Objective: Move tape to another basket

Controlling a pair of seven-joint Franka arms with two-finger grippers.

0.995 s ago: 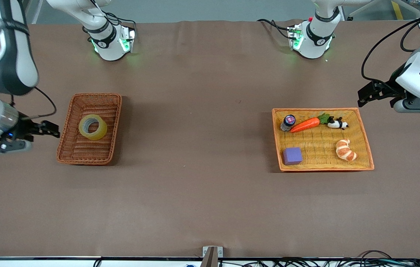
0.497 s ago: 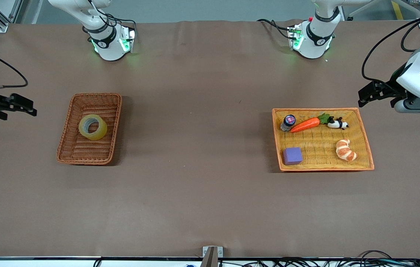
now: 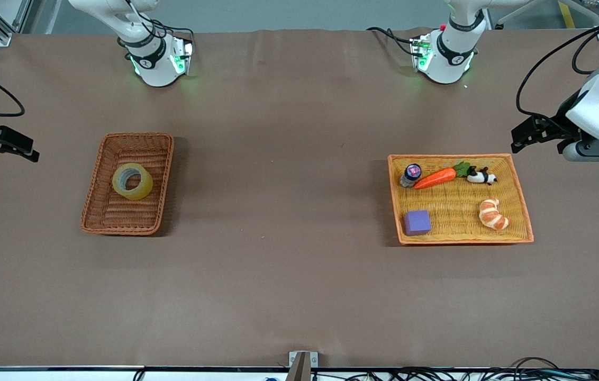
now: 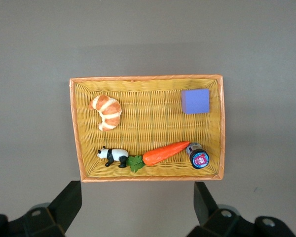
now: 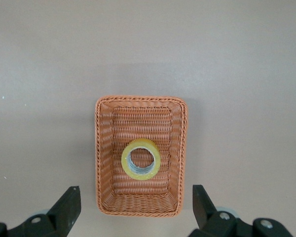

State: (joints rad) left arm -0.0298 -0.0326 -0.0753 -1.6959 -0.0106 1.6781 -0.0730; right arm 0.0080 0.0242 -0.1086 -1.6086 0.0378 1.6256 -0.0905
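Note:
The tape (image 3: 132,181), a yellowish ring with a grey core, lies flat in the narrow reddish-brown basket (image 3: 119,228) toward the right arm's end of the table. The right wrist view shows the tape (image 5: 141,159) in the same basket (image 5: 138,212). My right gripper (image 3: 20,146) is open and empty, up over the table's edge beside that basket; in its own view the right gripper (image 5: 136,212) is apart from the basket. My left gripper (image 3: 523,137) is open and empty, waiting over the table beside the wider basket's corner, and shows in its own view (image 4: 136,207).
The wider orange-yellow basket (image 3: 458,239) toward the left arm's end holds a carrot (image 3: 435,179), a toy panda (image 3: 482,176), a croissant (image 3: 492,214), a purple cube (image 3: 417,222) and a small bottle (image 3: 411,174). Brown table lies between the baskets.
My right gripper has drawn away from the narrow basket toward the table's end and risen. The tape stays in that basket. The left arm has not moved.

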